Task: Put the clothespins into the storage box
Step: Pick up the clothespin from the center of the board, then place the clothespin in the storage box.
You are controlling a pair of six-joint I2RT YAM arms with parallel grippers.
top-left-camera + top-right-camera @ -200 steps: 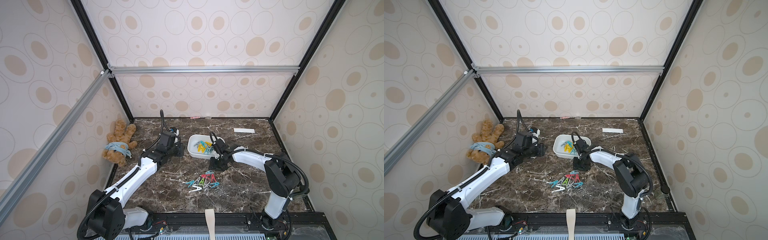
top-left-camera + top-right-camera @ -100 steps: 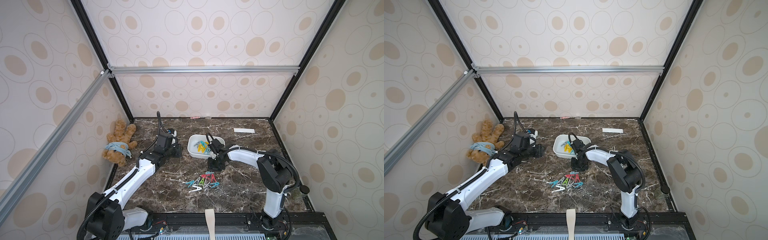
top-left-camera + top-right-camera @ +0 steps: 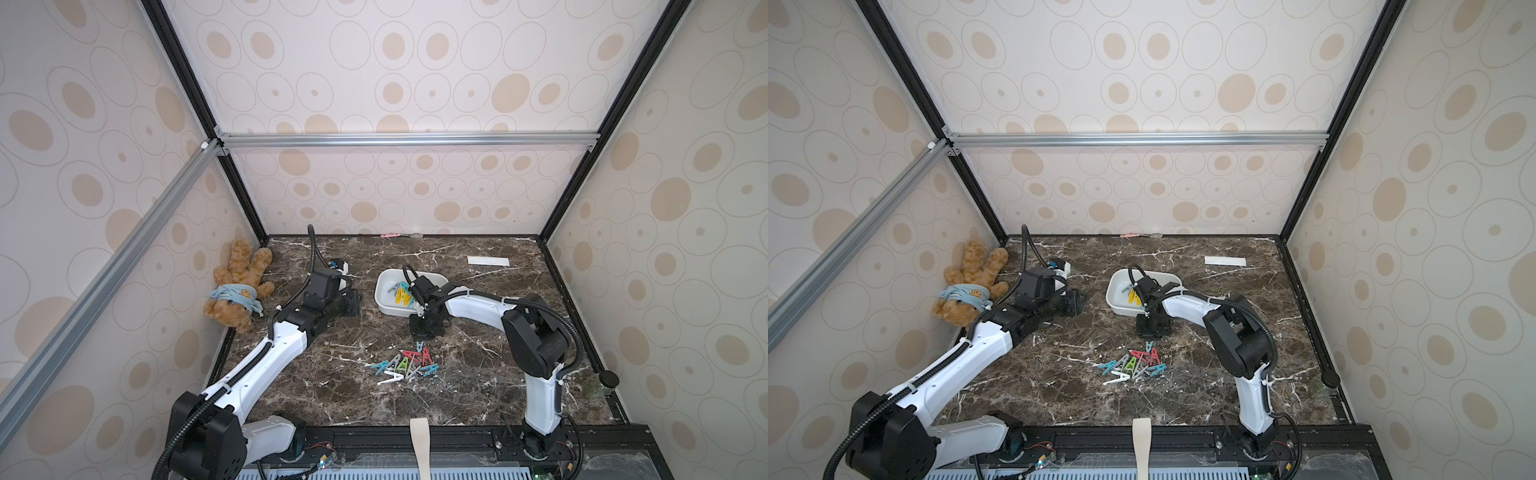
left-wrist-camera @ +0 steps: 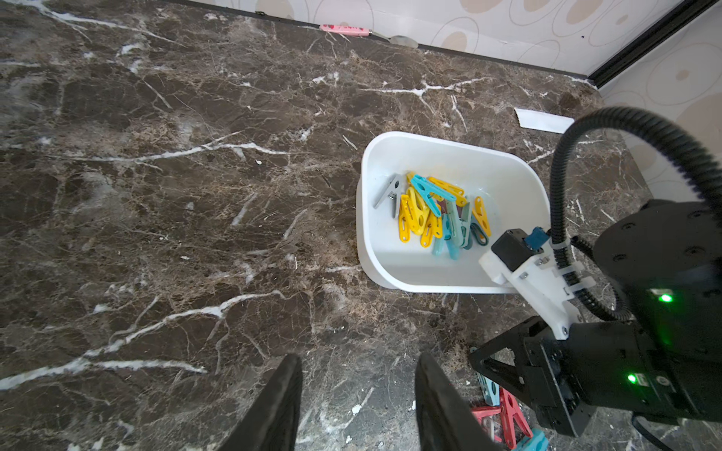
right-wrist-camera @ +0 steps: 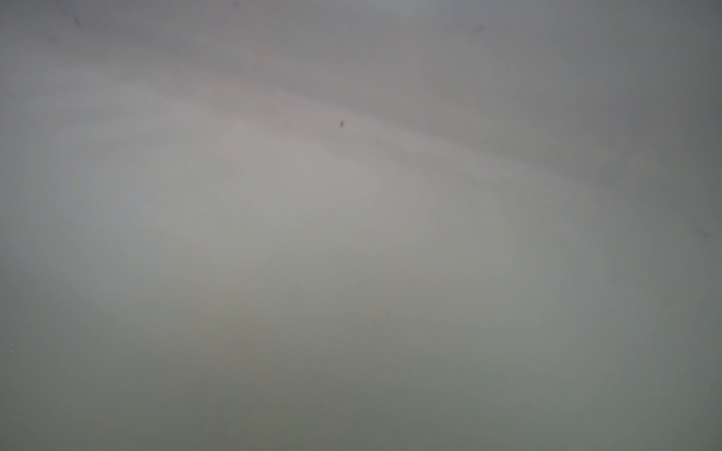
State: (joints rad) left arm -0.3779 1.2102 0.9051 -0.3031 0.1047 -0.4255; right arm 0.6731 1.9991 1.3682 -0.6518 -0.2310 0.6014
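The white storage box (image 3: 384,291) (image 3: 1113,291) (image 4: 367,218) sits mid-table with several yellow, teal and grey clothespins (image 4: 429,214) (image 3: 401,293) lying in it. More clothespins in red, teal, green, grey and white form a pile (image 3: 409,363) (image 3: 1136,363) on the marble in front of it. My right gripper (image 3: 426,330) (image 3: 1152,328) points down just in front of the box, at the pile's far edge, and is shut; whether it holds a clothespin is hidden. The right wrist view is only grey blur. My left gripper (image 4: 357,390) (image 3: 353,301) hovers open and empty to the left of the box.
A teddy bear (image 3: 239,286) lies in the back left corner. A white paper strip (image 3: 488,261) lies at the back right, and a pink-handled utensil (image 3: 392,235) lies against the back wall. A black knob (image 3: 609,378) stands at the right edge.
My right gripper has closed and its arm has shifted slightly left, staying in front of the box. The left arm has barely moved.
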